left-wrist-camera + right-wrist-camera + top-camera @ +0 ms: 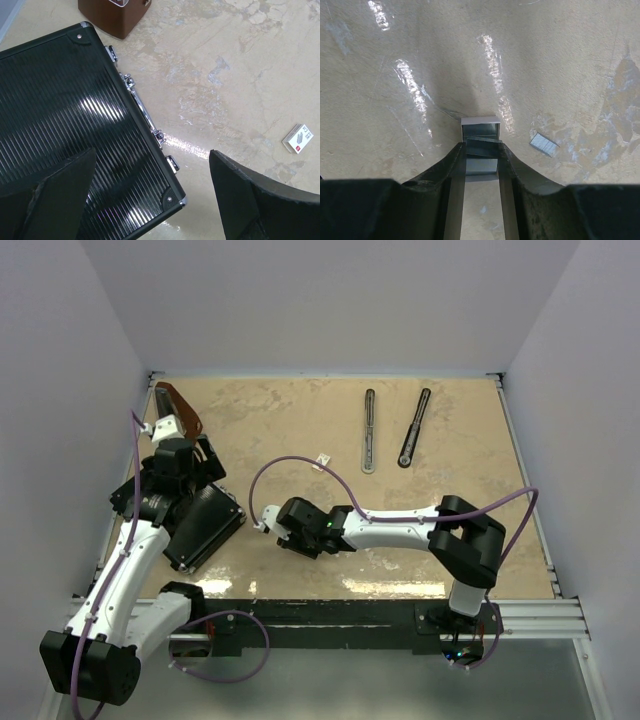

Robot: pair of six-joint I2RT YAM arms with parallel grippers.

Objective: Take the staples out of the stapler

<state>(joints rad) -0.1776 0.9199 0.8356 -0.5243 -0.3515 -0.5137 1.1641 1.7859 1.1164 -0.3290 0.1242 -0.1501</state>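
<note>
The stapler lies in two pieces at the back right of the table: a grey metal channel and a black arm. Both grippers are far from it. My right gripper is low over the middle left of the table. It is opening over a small open white-rimmed box that holds strips of staples. One loose staple strip lies flat on the table just right of it. My left gripper hangs open over a corner of the black case, holding nothing.
The flat black ribbed case with chrome latches lies at the left by the left arm. A brown wedge-shaped object stands behind it. A small white carton with red print lies mid-table.
</note>
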